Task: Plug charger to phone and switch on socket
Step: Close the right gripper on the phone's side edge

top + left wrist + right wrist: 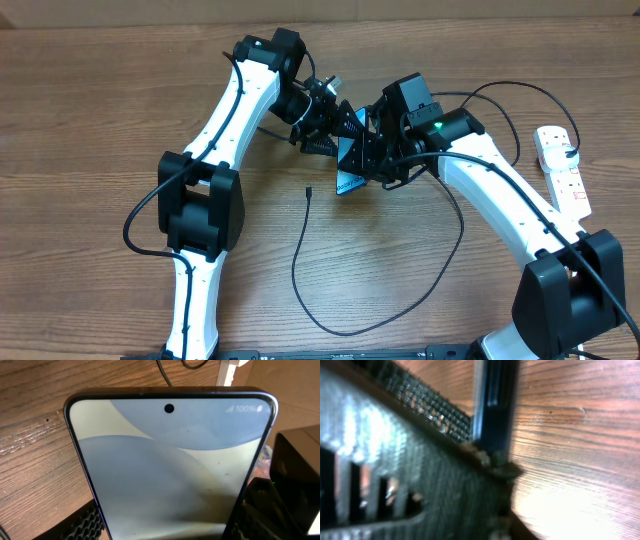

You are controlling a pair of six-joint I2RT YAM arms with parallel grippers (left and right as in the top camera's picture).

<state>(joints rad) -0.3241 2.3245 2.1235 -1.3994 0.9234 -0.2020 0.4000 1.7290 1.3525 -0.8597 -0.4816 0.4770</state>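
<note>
The phone point(350, 170) is tilted up off the table between both grippers. In the left wrist view its light blue screen point(170, 470) fills the frame. My left gripper point(325, 130) is shut on it, with jaw pads at both of its long edges point(170, 530). My right gripper point(372, 155) presses in from the right. Its blurred wrist view shows the phone's dark edge point(492, 400) beside a mesh pad, and its jaw state is unclear. The charger cable point(300, 270) loops over the table, its tip point(309, 190) lying free just left of the phone. The socket point(562, 170) lies at the far right.
The black cable runs in a wide loop from near the front edge point(345, 330) up behind my right arm toward the socket. The socket's white end point(227, 370) and a strand of cable point(162, 372) show beyond the phone in the left wrist view. Bare wood lies left of the left arm.
</note>
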